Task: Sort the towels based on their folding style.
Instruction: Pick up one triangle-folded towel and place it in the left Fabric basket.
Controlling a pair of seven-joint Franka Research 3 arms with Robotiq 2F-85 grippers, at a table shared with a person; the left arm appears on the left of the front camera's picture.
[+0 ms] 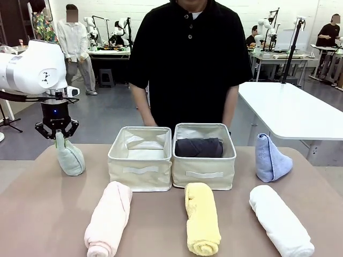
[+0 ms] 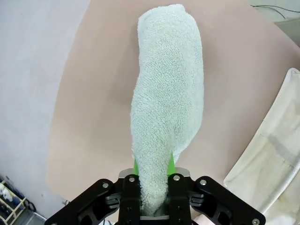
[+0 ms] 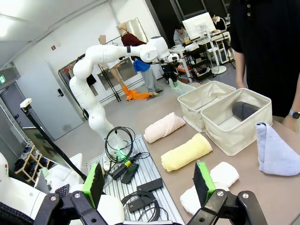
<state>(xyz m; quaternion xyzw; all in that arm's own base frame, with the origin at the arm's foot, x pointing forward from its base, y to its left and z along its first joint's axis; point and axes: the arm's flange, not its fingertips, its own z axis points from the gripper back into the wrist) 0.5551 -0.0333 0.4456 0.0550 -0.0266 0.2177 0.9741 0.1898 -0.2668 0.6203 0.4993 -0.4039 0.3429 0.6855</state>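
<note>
My left gripper (image 1: 60, 137) is shut on the top of a pale teal cone-folded towel (image 1: 71, 158) at the table's far left, left of the baskets. In the left wrist view the teal towel (image 2: 168, 93) hangs from the shut gripper (image 2: 153, 190) toward the table. A dark grey rolled towel (image 1: 199, 147) lies in the right basket (image 1: 203, 174). Pink (image 1: 109, 217), yellow (image 1: 201, 217) and white (image 1: 280, 219) rolls lie along the near side. A light blue cone towel (image 1: 270, 158) stands at the right. My right gripper (image 3: 150, 183) is open, off the table's right end.
The left beige basket (image 1: 140, 168) holds no towel. A person in black (image 1: 190, 59) stands behind the baskets with hands at the far edge. A white table (image 1: 295, 110) stands at back right. Cables and a metal base (image 3: 136, 178) lie below my right gripper.
</note>
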